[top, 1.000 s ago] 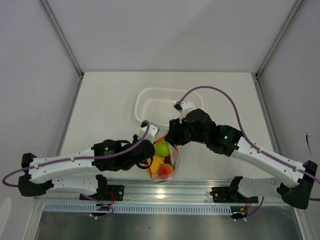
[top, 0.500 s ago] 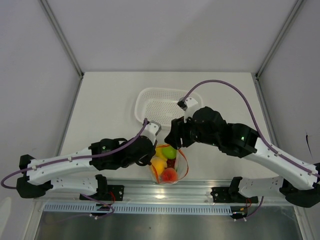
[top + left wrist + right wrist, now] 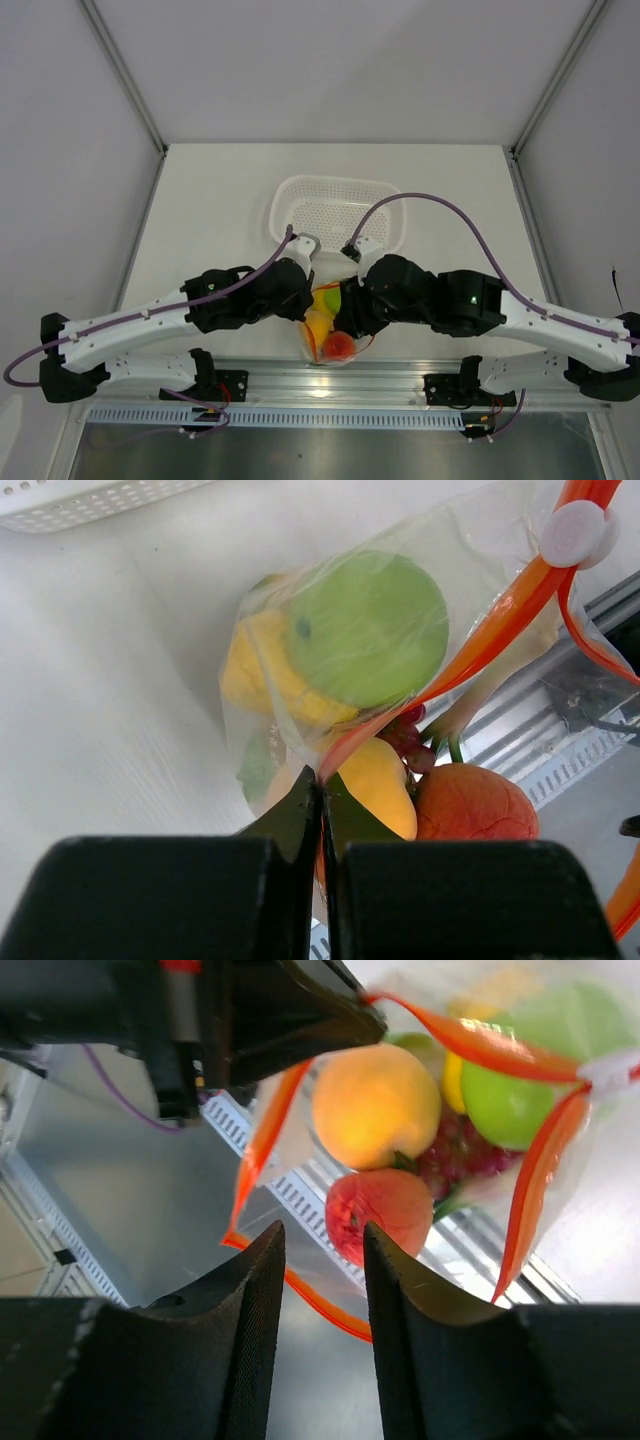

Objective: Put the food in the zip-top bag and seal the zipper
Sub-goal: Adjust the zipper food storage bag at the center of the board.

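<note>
The clear zip-top bag (image 3: 331, 328) hangs between both grippers near the table's front edge, its mouth open. It holds the food: a green apple (image 3: 370, 625), a yellow lemon (image 3: 258, 672), an orange-yellow fruit, dark red grapes (image 3: 455, 1160) and a pink-red fruit (image 3: 378, 1215). My left gripper (image 3: 322, 778) is shut on the red-orange zipper (image 3: 480, 645) at the bag's edge. A white slider (image 3: 572, 532) sits on the strip. My right gripper (image 3: 322, 1250) is open beside the bag's mouth, with the zipper (image 3: 325, 1300) showing between its fingers.
A white perforated basket (image 3: 335, 205) stands just behind the bag and shows at the top edge of the left wrist view (image 3: 80, 500). A metal rail (image 3: 330, 385) runs along the table's front edge under the bag.
My right gripper has swung from the basket side down toward the bag's front right. My left gripper has moved slightly to the right, and the bag has shifted with it.
</note>
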Tool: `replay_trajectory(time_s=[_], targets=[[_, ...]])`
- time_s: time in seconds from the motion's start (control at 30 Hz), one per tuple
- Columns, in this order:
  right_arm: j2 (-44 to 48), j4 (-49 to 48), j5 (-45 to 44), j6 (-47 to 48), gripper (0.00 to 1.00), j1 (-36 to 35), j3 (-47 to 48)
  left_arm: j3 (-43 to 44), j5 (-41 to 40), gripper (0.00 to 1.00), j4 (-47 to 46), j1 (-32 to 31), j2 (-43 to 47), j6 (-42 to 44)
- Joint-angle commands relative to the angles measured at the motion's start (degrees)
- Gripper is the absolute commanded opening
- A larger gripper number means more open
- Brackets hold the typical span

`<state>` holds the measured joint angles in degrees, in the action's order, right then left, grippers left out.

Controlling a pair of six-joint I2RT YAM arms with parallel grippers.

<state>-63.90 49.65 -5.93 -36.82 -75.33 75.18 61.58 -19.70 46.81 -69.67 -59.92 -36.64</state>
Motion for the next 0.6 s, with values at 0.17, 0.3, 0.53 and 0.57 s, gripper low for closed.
replay_trajectory(time_s=[0.17,0.3,0.53,0.57], targets=[[-3.6,9.59,-15.14,-9.41,0.35,-1.13,-2.22,2.93,1.51,0.01,-1.54,1.2,-0.46,-2.91],[-5.27,9.15,-20.33,-10.2,0.28,-1.13,-3.28,2.4,1.86,0.01,-1.63,1.38,-0.2,-2.82],[-7.38,7.05,-26.75,-10.82,0.26,-0.61,-4.07,0.91,2.91,0.0,-2.77,1.64,2.0,-2.56],[-7.73,6.87,-27.2,-10.82,0.26,-0.52,-4.07,0.73,2.92,0.01,-2.86,1.64,2.09,-2.56]])
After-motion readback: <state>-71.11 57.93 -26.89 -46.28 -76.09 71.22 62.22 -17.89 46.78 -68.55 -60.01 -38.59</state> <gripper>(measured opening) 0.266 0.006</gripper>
